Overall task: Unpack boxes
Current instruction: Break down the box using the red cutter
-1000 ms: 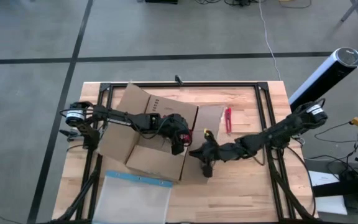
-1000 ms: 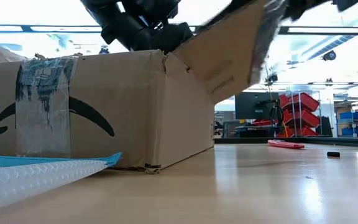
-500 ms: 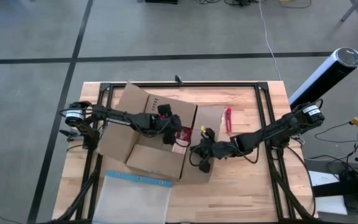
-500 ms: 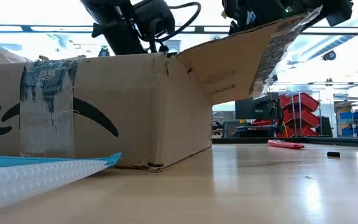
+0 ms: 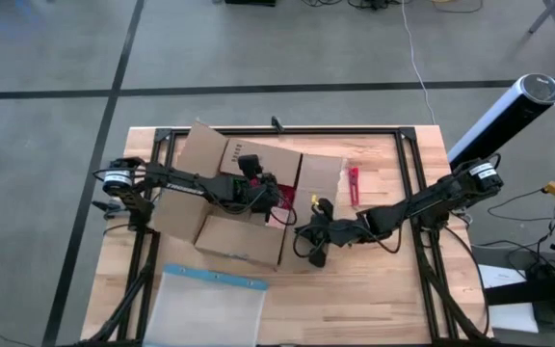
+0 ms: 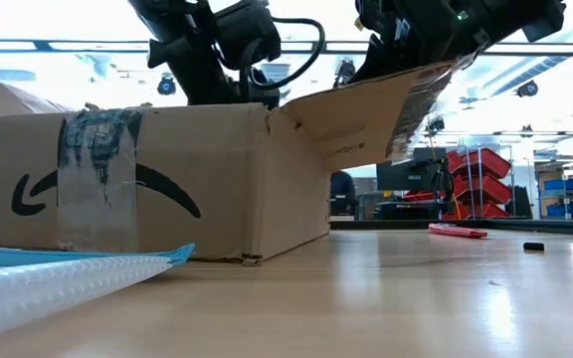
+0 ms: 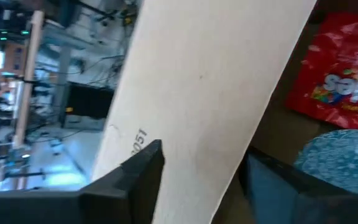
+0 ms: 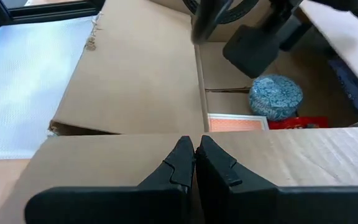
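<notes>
Bubble pouch [image 5: 212, 306] at near counter [image 5: 374, 289] edge, just beside cardboard box [image 5: 231, 198]; bare counter open right of box. Right pincer [image 5: 313, 258] fingers pressed together on box's right flap [image 8: 278, 155]. Left pincer [image 5: 270, 198] inside box, straddling inner flap, fingers apart. Red knife [image 5: 354, 183] farther back.

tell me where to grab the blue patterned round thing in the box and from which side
Grip the blue round item across its rounded sides, coming straight down through the box's open top. It sits on the box floor beside the red candy bag, walled in by cardboard, so only the top is free. The left gripper is already over the opening; the right gripper is at the flap.
</notes>
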Motion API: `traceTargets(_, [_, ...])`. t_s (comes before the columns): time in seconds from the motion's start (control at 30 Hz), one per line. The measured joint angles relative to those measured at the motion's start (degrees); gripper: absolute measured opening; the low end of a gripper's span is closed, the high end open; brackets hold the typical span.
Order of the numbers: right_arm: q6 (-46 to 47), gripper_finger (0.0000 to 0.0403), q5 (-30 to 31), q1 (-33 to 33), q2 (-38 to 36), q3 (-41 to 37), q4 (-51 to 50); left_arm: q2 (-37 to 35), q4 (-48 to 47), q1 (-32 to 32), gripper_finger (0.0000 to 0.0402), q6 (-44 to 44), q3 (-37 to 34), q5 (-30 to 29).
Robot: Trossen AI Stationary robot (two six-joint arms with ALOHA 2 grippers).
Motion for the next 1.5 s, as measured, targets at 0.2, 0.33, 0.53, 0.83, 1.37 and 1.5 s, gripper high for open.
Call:
traceTargets(0.2, [0.0,0.0000,0.0,0.0,0.0,0.0,0.0,-0.1,0.1,0.0,0.0039,0.4,0.0,-1.2])
traceTargets(0.33, [0.0,0.0000,0.0,0.0,0.0,0.0,0.1,-0.2,0.6,0.0,0.0008,0.4,0.0,-1.9])
traceTargets(0.53, [-0.1,0.0000,-2.3,0.0,0.0,0.0,5.0,-0.3,0.4,0.0,0.0001,-0.6,3.3,-1.0])
traceTargets(0.83, [-0.1,0.0000,-7.4,0.0,1.2,0.0,9.6,-0.3,-3.2,0.0,0.0000,-1.8,11.7,2.1])
traceTargets(1.37, [3.9,0.0000,-2.4,-1.4,4.2,0.1,-2.5,-0.5,-22.3,1.9,0.0000,-5.4,23.5,5.8])
traceTargets(1.5, [3.9,0.0000,-0.8,-1.4,4.2,0.1,-4.6,-0.7,-25.9,3.5,0.0000,-6.2,25.4,10.7])
